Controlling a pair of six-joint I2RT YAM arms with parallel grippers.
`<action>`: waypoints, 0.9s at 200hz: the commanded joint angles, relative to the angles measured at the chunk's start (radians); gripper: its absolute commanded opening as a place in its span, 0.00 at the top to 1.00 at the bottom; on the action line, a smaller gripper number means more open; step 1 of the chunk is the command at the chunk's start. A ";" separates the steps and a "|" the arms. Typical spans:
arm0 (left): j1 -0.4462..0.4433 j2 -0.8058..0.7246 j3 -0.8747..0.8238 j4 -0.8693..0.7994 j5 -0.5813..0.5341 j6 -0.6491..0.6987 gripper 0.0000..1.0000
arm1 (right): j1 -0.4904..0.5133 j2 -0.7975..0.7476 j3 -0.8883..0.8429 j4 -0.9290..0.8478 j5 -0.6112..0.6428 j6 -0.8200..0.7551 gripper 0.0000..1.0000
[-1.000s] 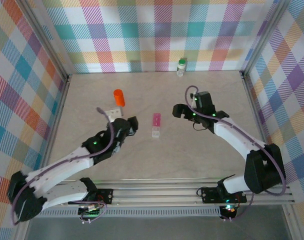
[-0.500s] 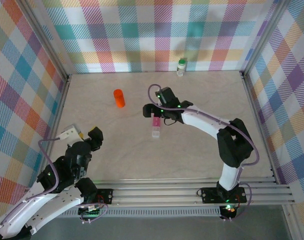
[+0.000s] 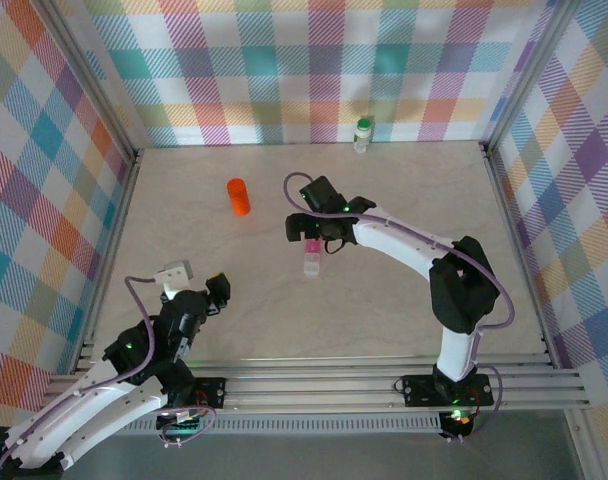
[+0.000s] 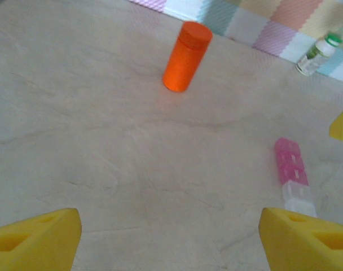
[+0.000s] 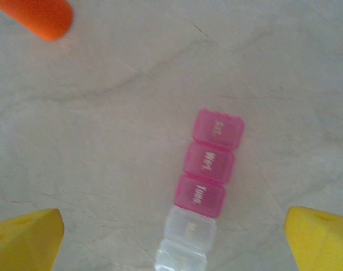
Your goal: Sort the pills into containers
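Three containers are in view; no loose pills show. The orange vial (image 3: pixel 238 196) stands at the left middle of the table (image 3: pixel 404 300), also seen far ahead in the left wrist view (image 4: pixel 185 56). The white bottle with a green cap (image 3: pixel 362 134) stands by the back wall. A slim strip of day compartments (image 5: pixel 210 164), pink at one end and clear at the other, lies flat in the middle. My right gripper (image 3: pixel 309 230) hovers open over the strip, its yellow fingertips (image 5: pixel 321 237) wide on either side of the clear end. My left gripper (image 3: pixel 196 282) is open near the front left, holding nothing.
Checked walls close in the back and both sides. A metal rail (image 3: pixel 384 385) runs along the near edge. The white bottle (image 4: pixel 317 53) and the strip (image 4: pixel 288 161) lie ahead and to the right of my left gripper (image 4: pixel 171 243).
My right arm swung left from the right middle to above the strip. My left arm pulled back from the table's middle toward the near left corner, and its jaws widened.
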 commanded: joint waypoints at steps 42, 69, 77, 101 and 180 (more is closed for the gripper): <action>0.011 -0.019 -0.097 0.199 0.066 0.052 0.17 | 0.016 0.098 0.019 -0.104 0.011 0.050 0.05; 0.010 -0.021 -0.089 0.178 0.070 0.055 0.16 | 0.024 0.141 0.025 -0.078 0.007 0.046 0.08; 0.010 -0.023 -0.083 0.165 0.065 0.057 0.16 | 0.024 0.154 0.032 -0.081 0.006 0.039 0.09; 0.010 -0.046 -0.078 0.135 0.046 0.058 0.16 | 0.024 0.191 0.061 -0.083 -0.001 -0.006 0.13; 0.011 -0.108 -0.091 0.111 0.012 0.059 0.16 | 0.024 0.308 0.158 -0.108 0.050 -0.113 0.28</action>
